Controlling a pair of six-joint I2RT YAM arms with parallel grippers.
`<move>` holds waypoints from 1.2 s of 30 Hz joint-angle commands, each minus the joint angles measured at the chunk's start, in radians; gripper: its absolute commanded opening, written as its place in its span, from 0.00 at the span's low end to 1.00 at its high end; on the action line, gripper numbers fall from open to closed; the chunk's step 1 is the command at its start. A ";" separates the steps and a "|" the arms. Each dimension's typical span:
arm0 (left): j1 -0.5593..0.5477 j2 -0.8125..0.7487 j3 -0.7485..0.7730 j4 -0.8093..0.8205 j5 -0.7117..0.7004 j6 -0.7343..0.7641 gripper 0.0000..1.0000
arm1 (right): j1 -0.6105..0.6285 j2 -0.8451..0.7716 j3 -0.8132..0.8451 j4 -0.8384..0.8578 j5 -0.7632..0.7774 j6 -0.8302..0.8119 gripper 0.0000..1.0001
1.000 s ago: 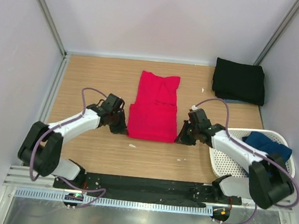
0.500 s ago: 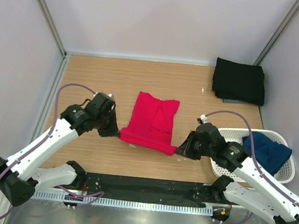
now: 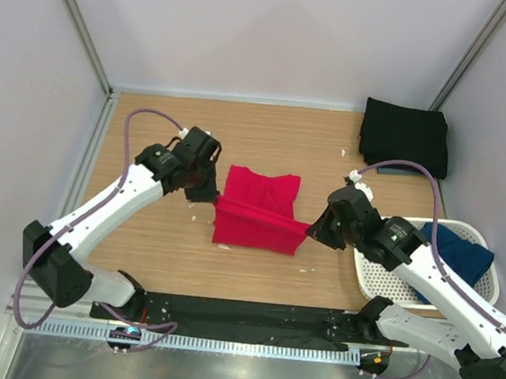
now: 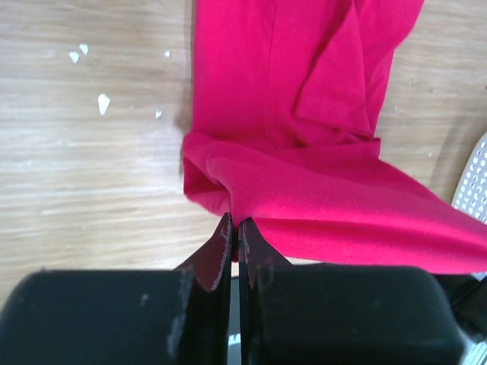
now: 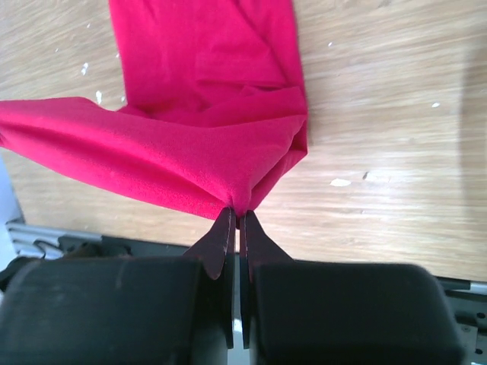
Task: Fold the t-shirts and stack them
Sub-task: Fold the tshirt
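- We see the left hand point(image 4: 234, 226) clenched on one near corner of the red t-shirt point(image 3: 254, 219)
- The right hand point(image 5: 236, 214) grips the other corner above the tabletop point(image 3: 160, 252)

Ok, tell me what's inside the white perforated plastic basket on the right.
A crumpled dark navy blue cloth t-shirt lies in the far right part of the basket. The right arm crosses above the basket, hiding part of its floor and of the shirt.

I see bare bench point(image 3: 197, 120) beyond the red shirt point(image 3: 255, 217), more to its left; black shirt point(image 3: 405, 138), basket point(image 3: 372, 276) crowding my right side
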 commanded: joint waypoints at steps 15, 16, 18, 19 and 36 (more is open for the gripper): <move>0.155 0.198 -0.002 0.218 0.029 0.064 0.00 | -0.251 0.237 0.037 0.176 0.054 -0.312 0.01; 0.160 0.215 0.002 0.226 0.026 0.067 0.00 | -0.257 0.257 0.044 0.185 0.054 -0.324 0.01; 0.179 0.241 0.028 0.240 0.041 0.077 0.00 | -0.271 0.323 0.066 0.212 0.053 -0.360 0.01; 0.184 0.269 0.038 0.248 0.041 0.080 0.00 | -0.277 0.346 0.071 0.225 0.045 -0.367 0.01; 0.261 0.611 0.272 0.311 0.049 0.189 0.00 | -0.378 0.771 0.278 0.390 0.021 -0.469 0.01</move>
